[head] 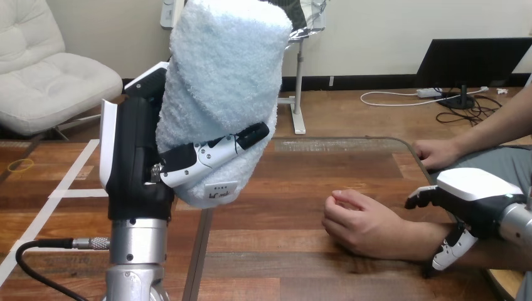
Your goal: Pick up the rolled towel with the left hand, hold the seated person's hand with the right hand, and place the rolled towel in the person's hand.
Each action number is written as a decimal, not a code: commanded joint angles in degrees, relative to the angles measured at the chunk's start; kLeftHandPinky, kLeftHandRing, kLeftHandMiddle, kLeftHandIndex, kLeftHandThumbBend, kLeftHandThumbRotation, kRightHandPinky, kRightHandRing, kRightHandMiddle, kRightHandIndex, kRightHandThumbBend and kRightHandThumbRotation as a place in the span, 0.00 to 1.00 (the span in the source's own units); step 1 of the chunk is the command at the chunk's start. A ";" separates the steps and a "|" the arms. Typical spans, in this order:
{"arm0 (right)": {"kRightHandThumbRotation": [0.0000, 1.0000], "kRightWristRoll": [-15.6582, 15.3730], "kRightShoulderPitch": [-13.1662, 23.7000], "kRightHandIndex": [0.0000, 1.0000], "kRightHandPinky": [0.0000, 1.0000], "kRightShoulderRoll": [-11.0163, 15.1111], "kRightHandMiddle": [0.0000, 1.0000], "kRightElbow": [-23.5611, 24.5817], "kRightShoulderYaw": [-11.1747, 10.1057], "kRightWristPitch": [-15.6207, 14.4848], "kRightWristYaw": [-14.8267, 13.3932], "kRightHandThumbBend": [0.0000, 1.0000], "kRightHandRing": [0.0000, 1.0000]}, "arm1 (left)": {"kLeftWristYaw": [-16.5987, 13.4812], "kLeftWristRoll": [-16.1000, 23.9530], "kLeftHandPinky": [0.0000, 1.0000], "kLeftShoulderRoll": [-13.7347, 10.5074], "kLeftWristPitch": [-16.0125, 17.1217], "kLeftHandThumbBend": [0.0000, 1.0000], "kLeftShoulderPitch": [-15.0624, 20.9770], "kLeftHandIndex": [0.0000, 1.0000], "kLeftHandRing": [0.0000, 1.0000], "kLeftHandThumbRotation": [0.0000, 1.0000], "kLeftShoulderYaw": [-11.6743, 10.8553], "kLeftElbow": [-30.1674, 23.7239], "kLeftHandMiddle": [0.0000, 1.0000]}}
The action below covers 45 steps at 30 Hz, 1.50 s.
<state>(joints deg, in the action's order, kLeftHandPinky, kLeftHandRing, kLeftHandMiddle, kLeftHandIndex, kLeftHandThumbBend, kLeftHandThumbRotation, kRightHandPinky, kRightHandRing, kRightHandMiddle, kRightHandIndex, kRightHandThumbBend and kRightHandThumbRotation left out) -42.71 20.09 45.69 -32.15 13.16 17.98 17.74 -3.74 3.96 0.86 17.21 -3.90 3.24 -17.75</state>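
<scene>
Fingers of the left hand (135,157) clutch the fluffy pale-blue rolled towel (219,81) at ten o'clock; those of the right hand (477,194) stand open astride the person's wrist (433,241) at four; their curled hand (361,222) may block the towel.

A wooden table (282,188) carries the person's hand (361,221), which rests loosely curled near the table's right edge. The person's other hand (439,152) lies at the table's far right corner.

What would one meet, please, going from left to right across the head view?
The left hand, held up → the rolled towel in its grip → the person's hand, loosely curled on the table → the right hand, fingers open astride the person's wrist.
</scene>
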 commanded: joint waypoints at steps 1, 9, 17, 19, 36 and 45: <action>0.25 -0.69 3.86 0.82 0.65 -0.22 0.84 -2.02 1.44 -2.02 -0.18 1.00 0.83 | -0.22 -0.86 0.16 0.54 2.10 0.52 4.33 0.34 0.22 0.00 -0.85 -0.61 0.29; 0.23 -0.48 4.80 0.82 0.62 -0.70 0.84 -3.30 2.90 -3.85 1.13 1.00 0.82 | -0.31 -0.92 0.16 0.53 2.23 0.52 4.23 0.34 0.22 0.00 -1.03 -0.79 0.29; 0.21 -0.61 5.34 0.82 0.60 -1.16 0.84 -4.65 4.38 -5.44 1.45 1.00 0.81 | -0.54 -1.05 0.16 0.75 2.45 0.52 4.18 0.35 0.22 0.00 -1.28 -0.77 0.29; 0.21 -0.73 5.42 0.83 0.59 -1.31 0.84 -4.80 4.78 -6.10 1.84 1.00 0.80 | -0.54 -1.23 0.16 0.86 2.32 0.52 4.13 0.35 0.22 0.00 -1.31 -0.89 0.29; 0.22 -1.07 4.65 0.81 0.55 -1.65 0.80 -5.78 7.05 -6.20 0.40 1.00 0.76 | -0.02 -2.56 0.16 1.34 2.04 0.51 3.96 0.35 0.23 0.00 -1.48 -1.55 0.29; 0.23 -0.24 3.93 0.80 0.55 -2.30 0.80 -6.03 6.94 -6.41 0.41 1.00 0.77 | -0.01 -2.50 0.17 1.47 2.47 0.51 4.11 0.35 0.23 0.00 -1.63 -1.07 0.29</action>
<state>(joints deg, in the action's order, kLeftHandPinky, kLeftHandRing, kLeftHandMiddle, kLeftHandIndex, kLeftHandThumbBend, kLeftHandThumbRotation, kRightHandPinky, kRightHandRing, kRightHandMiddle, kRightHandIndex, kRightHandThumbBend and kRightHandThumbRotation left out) -42.92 23.89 45.30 -35.91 18.26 12.24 18.50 -3.73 2.23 1.63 18.05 -3.90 1.59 -17.75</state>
